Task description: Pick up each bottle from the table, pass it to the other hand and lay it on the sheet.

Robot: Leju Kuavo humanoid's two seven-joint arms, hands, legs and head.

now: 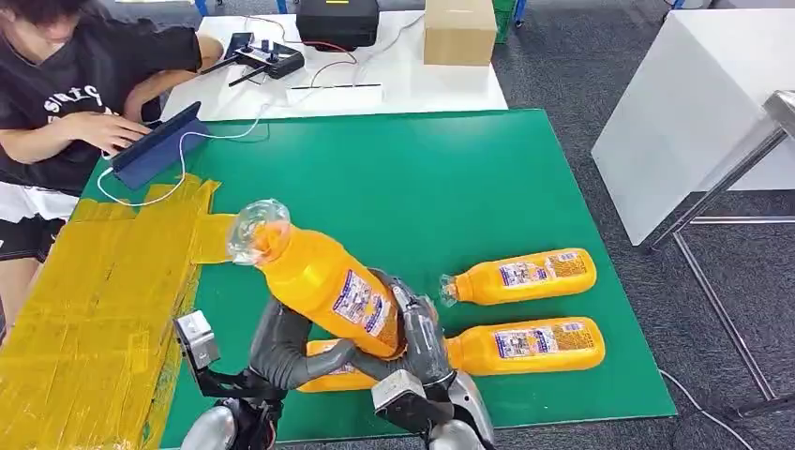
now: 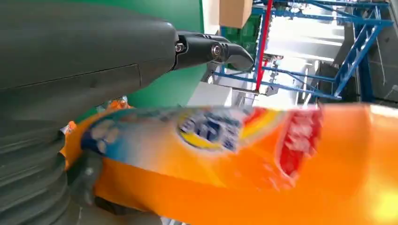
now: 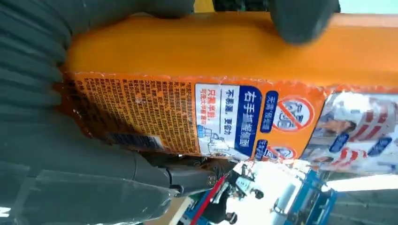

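I hold an orange bottle [image 1: 323,281] up above the near edge of the green bench [image 1: 422,178], tilted, its clear cap end pointing far and left. My right robot hand [image 1: 422,342] is wrapped around its lower body, fingers closed on the label side. My left robot hand [image 1: 300,352] reaches in from the left beneath it; its thumb lies against the bottle's base, but I cannot tell whether its fingers have closed on it. In the left wrist view one dark finger [image 2: 211,50] stands off the bottle.

Three more bottles lie on the bench: one [image 1: 520,277] to the right, a second [image 1: 525,345] nearer, a third [image 1: 328,375] partly hidden under my hands. The yellow sheet [image 1: 94,291] lies on the left.
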